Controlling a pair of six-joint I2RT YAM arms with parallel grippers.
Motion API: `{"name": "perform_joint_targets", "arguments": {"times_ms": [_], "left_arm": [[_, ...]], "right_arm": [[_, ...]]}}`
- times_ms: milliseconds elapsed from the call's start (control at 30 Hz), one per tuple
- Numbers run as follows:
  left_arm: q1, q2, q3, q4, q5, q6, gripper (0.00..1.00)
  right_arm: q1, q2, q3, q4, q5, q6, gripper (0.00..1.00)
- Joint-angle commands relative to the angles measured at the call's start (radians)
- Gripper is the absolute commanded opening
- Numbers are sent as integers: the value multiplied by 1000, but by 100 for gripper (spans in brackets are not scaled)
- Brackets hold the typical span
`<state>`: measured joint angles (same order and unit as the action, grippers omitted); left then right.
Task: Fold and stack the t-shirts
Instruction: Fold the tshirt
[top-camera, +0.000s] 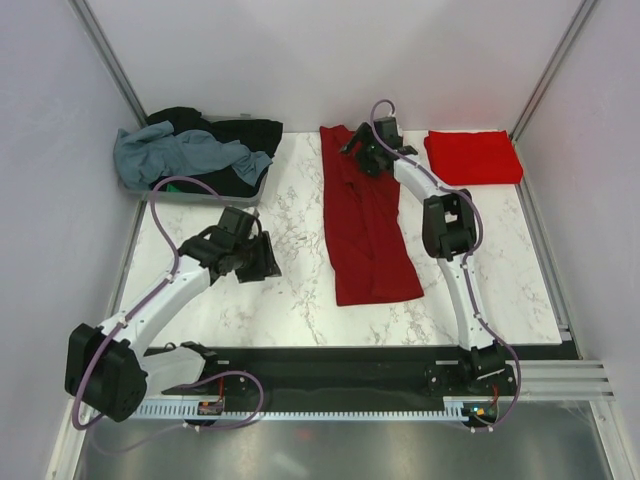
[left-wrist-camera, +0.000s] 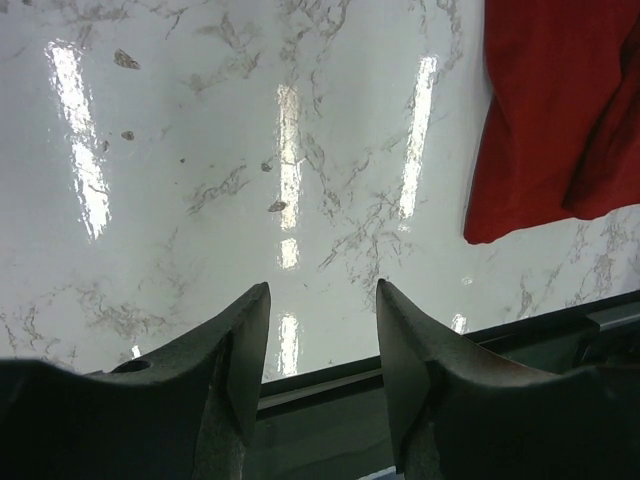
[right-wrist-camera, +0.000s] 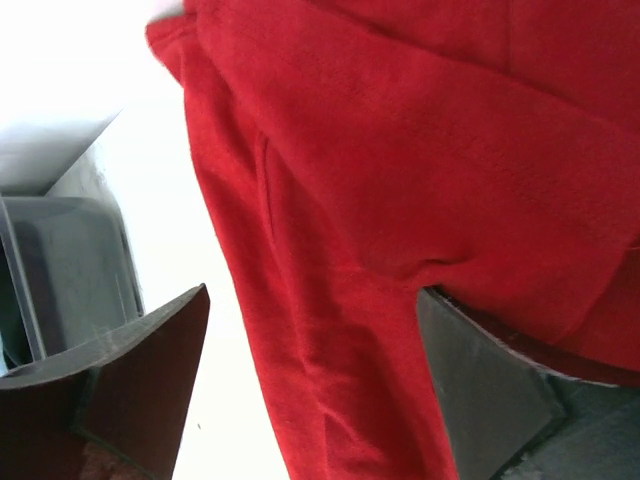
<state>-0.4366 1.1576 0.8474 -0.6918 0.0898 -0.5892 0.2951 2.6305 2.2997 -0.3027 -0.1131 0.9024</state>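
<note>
The maroon t-shirt (top-camera: 365, 225) lies in a long strip on the counter (top-camera: 290, 300). The right hand (right-wrist-camera: 312, 300), spread wide, hangs over its far end, likely to pinch it for folding. The left hand (left-wrist-camera: 323, 288) hovers half-spread and empty, well aside.

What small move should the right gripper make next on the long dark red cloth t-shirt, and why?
Probably lower the right gripper and close it on the far end of the long dark red cloth t-shirt: its jaws stand open at that end, holding nothing, and the shirt is a long strip.
</note>
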Motion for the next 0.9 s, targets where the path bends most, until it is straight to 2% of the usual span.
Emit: {"name": "perform_joint_targets", "arguments": {"times_ms": [0,133,167,233,267,300,333,400,433,467,533,567,667,800,867], "left_arm": [[-20,7,12,44,31,-49,54],[-88,31,7,83,44,-124,54],[-102,37,5,92,48,-139,54],[-148,56,-4,139,50,-172,54],[-165,76,-8,162,48,-202,54],[-201,108,-17,207,47,-228,54],[-218,108,-22,236,47,-228,54],[-254,180,-27,280,47,-265,54],[-290,204,-24,322,45,-280,54],[-307,236,-19,339,39,-288,53],[-355,322,7,368,37,-305,53],[-367,350,18,391,30,-308,52],[-416,436,67,405,10,-327,52],[-464,494,99,413,-25,-348,51],[-470,511,97,413,-50,-368,50]], "right_arm": [[42,-29,-42,-18,11,-11,94],[35,-131,-5,-30,-63,-94,98],[32,-198,-17,-36,-78,-111,98],[22,-285,-102,-68,-76,-167,98],[19,-388,-153,-84,-66,-180,98],[4,-511,-287,-99,-41,-197,98],[4,-512,-369,-102,-25,-203,98],[-16,-711,-536,-110,31,-212,98],[-20,-778,-703,-119,50,-232,98],[-22,-907,-780,-130,73,-243,98],[-24,-1024,-991,-171,136,-273,98],[-27,-1128,-1055,-188,151,-280,98],[-28,-1304,-1278,-246,187,-290,98],[-28,-1463,-1506,-273,145,-269,95],[-28,-1507,-1612,-254,107,-258,90]]}}
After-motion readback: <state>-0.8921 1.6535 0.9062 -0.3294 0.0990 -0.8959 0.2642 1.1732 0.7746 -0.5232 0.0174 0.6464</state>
